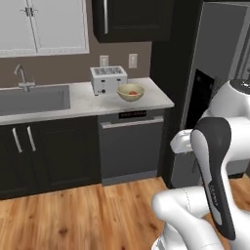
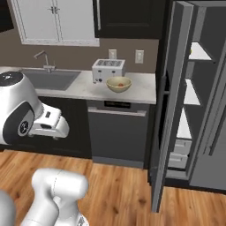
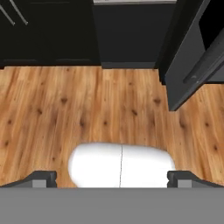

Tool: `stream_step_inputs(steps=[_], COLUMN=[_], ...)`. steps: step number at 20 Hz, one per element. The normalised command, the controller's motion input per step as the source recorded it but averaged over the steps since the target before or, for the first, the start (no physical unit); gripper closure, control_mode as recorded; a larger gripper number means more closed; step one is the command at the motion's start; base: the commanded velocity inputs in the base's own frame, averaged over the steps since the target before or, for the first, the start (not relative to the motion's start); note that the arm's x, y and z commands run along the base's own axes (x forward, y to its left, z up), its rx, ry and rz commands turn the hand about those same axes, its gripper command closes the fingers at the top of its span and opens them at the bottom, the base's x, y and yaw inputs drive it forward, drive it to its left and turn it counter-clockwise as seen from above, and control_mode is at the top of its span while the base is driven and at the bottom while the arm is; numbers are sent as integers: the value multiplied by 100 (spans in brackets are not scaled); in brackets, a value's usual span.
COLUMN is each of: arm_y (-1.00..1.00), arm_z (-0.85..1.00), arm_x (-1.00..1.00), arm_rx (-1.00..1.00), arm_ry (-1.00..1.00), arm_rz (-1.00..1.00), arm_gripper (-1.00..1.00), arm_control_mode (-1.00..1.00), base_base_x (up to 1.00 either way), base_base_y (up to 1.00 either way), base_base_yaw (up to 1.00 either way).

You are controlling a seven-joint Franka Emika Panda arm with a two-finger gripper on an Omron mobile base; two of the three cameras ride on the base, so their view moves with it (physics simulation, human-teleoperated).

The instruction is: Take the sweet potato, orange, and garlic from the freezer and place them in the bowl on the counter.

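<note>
No writing is readable on the toaster [image 1: 108, 78]. One reddish lump, perhaps the sweet potato [image 1: 133, 93], shows in the bowl [image 1: 130, 93] at upper centre. The gripper [image 3: 112, 177] stands wide, holding nothing.

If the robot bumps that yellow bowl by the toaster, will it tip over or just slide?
The bowl looks wide and shallow, so it would probably slide, not tip. The counter looks smooth, which likely helps sliding. The small reddish thing inside might roll around a little.

Marbled stone counter [image 1: 88, 105], smooth matt bowl [image 1: 130, 93], shiny metal toaster [image 1: 108, 79], glossy wood-plank floor [image 3: 87, 113].
</note>
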Motion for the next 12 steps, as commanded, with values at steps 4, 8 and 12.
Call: stream_step_inputs(steps=[4, 8, 12], arm_y=[0, 0, 0], arm_z=[0, 0, 0], arm_x=[0, 0, 0], arm_rx=[0, 0, 0], arm_ry=[0, 0, 0], arm_rz=[0, 0, 0], arm_gripper=[-100, -100, -100], arm_control_mode=[100, 100, 100], base_base_x=[-28, -6, 0], base_base_y=[-65, -92, -99], base_base_yaw=[0, 0, 0])
